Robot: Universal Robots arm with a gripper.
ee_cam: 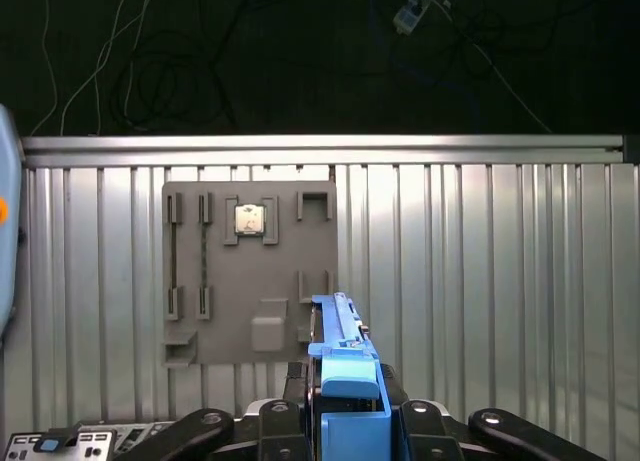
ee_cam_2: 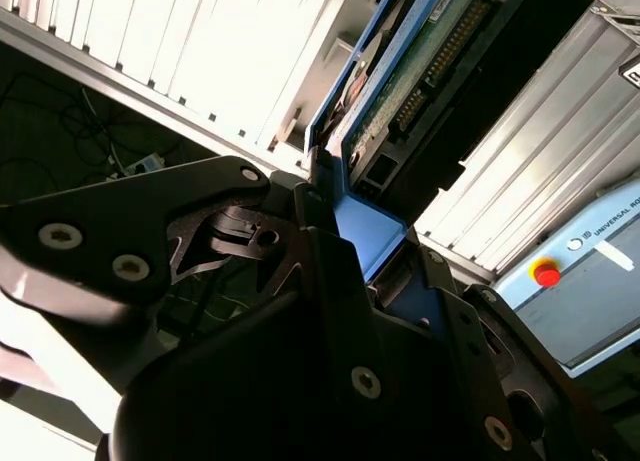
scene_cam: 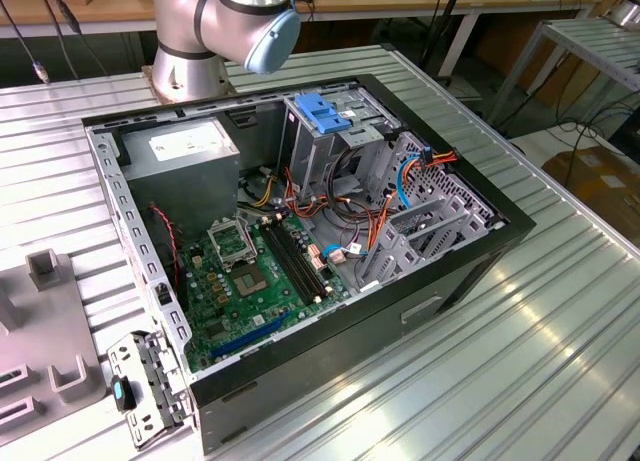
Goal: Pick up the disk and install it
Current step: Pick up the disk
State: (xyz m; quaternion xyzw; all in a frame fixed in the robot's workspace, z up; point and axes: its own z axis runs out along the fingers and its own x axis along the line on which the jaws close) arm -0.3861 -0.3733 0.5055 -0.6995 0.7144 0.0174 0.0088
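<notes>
gripper, jaws drawn in narrow, clamped on the disk

The arm runs off the exterior view's top edge and the grey tray off its left edge, while in both wrist views the gripper hides the clamped end of the disk, and picture edges crop both.

Robotics lab, ribbed metal bench, opened computer case (floor cables)
</notes>
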